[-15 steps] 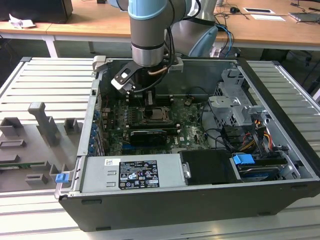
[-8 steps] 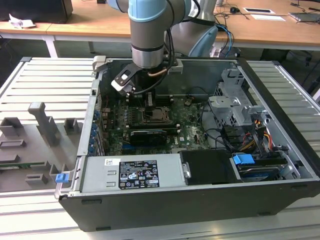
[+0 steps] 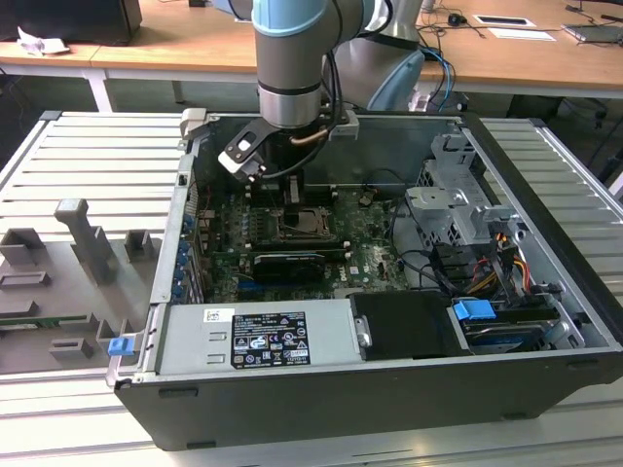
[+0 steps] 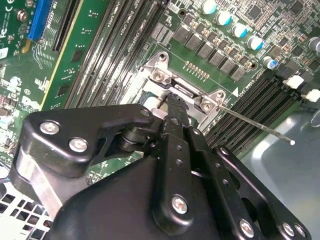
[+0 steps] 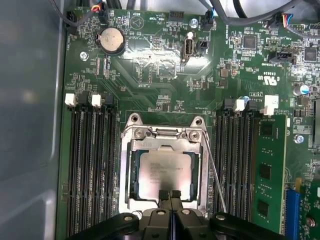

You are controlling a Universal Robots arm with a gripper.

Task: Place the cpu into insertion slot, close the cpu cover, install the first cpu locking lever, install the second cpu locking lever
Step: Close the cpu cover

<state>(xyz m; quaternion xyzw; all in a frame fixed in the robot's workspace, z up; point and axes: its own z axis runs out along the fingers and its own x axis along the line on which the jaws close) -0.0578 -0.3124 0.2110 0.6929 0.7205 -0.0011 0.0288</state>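
Case: open tower (image 3: 389, 399) lying on the worktop (image 3: 88, 156), green board (image 5: 150, 65) inside.
Slot: slot (image 3: 297, 226) on that board has the cpu (image 5: 165, 172) sitting in it.
Cover: cover (image 5: 126, 170) is down flat around the cpu, chip face showing through the window.
Fingers: gripper (image 5: 169, 194) pinched closed on nothing, tips at the cover's edge.
Lever: thin rod (image 5: 215, 175) beside the cover.

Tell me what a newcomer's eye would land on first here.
The arm reaches down into the open computer case, in the middle of the exterior view. In the first wrist view, the pale cpu lies on the green board, framed by the cover, with the gripper at its edge. A thin lever sticks out beside it.
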